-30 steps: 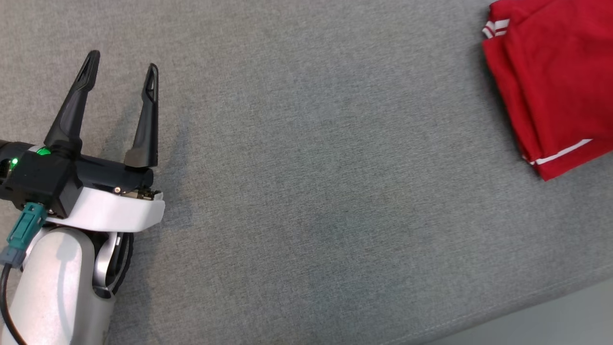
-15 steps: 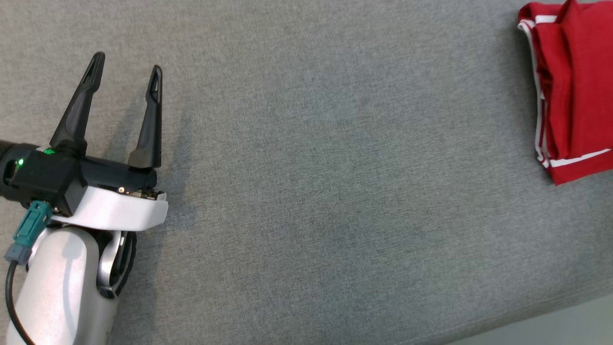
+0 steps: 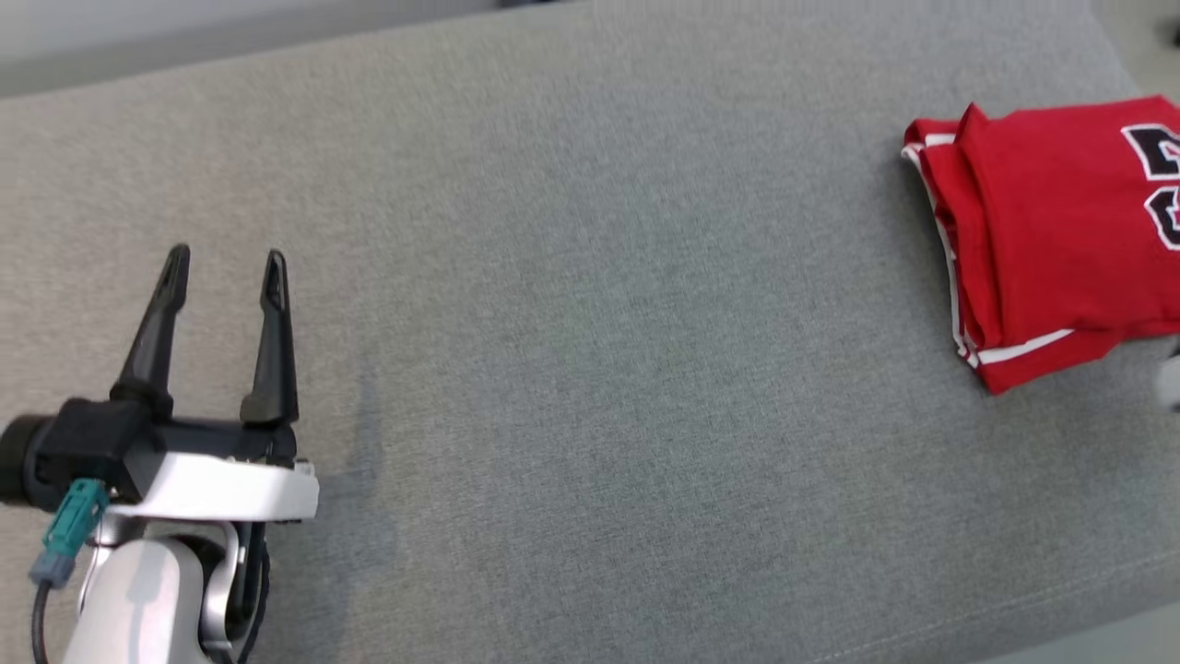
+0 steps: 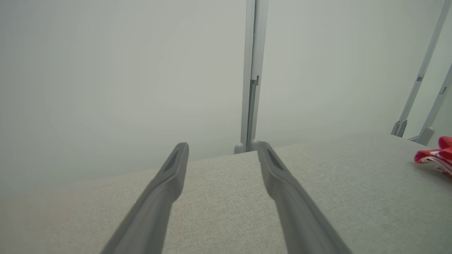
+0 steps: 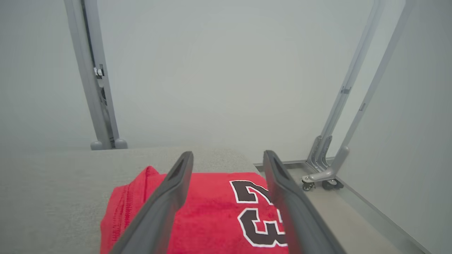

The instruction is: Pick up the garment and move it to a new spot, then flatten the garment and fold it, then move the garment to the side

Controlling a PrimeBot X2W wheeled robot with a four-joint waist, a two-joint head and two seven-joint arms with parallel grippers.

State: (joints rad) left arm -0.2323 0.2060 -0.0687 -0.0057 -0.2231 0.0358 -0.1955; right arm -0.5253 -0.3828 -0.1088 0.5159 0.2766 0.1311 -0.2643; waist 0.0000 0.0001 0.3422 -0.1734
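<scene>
Your left pincer (image 3: pixel 225 261) is spread with nothing in it at eight o'clock, fingers pointing to twelve above its pale forearm. Your right pincer (image 5: pixel 229 156) is spread too, hovering over the folded red garment (image 3: pixel 1042 231), which lies at three o'clock on the table (image 3: pixel 590 369).
</scene>
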